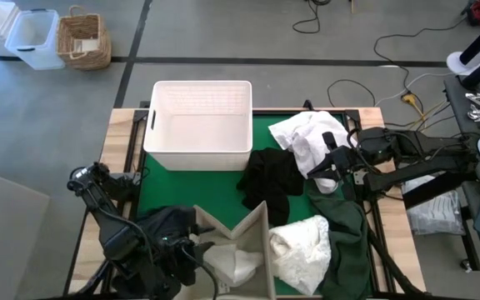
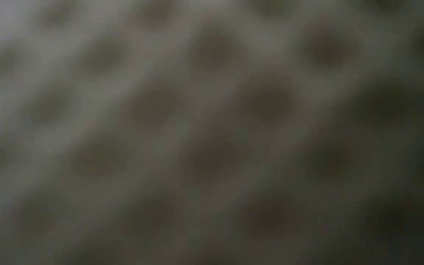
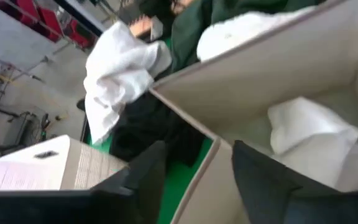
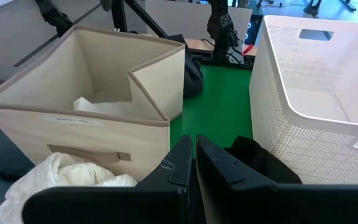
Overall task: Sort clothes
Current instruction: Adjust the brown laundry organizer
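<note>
Clothes lie on the green mat [image 1: 223, 187]: a white garment [image 1: 305, 137] at the far right, a black one [image 1: 271, 179] in the middle, a dark green one [image 1: 340, 229] and a white one [image 1: 300, 250] at the near right, and a dark one [image 1: 167, 225] at the near left. Another white garment [image 3: 316, 137] lies inside the beige fabric box [image 1: 236, 233]. My left gripper [image 3: 197, 180] is open and empty, its fingers on either side of the box's wall rim. My right gripper [image 4: 194, 163] is shut and empty above the mat, between the white and black garments [image 4: 253, 155].
A white plastic basket [image 1: 198, 125] stands at the mat's far edge. The beige box has its far wall bent inward and takes up the near middle. Bins and a wicker basket [image 1: 83, 39] stand on the floor beyond the table. Cables lie at the far right.
</note>
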You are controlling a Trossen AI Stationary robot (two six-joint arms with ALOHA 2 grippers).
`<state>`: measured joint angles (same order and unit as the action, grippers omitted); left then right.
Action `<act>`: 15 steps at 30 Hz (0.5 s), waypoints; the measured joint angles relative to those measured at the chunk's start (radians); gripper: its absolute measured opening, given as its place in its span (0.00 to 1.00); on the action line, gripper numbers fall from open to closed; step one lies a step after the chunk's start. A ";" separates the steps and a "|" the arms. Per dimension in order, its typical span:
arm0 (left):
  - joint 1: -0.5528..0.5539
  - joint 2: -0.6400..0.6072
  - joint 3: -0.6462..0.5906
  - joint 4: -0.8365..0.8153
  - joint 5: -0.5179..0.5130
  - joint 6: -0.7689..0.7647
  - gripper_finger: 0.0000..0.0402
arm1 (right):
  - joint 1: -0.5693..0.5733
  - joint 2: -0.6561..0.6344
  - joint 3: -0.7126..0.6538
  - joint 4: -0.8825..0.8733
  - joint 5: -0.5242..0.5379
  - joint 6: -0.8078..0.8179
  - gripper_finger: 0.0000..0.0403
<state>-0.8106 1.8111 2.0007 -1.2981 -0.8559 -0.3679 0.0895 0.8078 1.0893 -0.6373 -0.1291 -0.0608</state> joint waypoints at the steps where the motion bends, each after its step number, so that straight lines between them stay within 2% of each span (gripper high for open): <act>1: 0.000 0.000 -0.001 -0.011 0.002 -0.011 0.33 | 0.000 0.000 0.000 0.000 0.000 0.000 0.03; 6: 0.000 -0.001 -0.007 -0.019 0.015 -0.016 0.05 | 0.000 0.000 0.000 0.000 0.000 -0.002 0.03; 15: 0.003 -0.012 -0.041 -0.081 0.045 -0.060 0.00 | 0.000 0.000 -0.002 0.007 0.000 -0.001 0.03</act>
<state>-0.8078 1.7990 1.9599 -1.3789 -0.8110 -0.4282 0.0895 0.8078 1.0874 -0.6300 -0.1291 -0.0614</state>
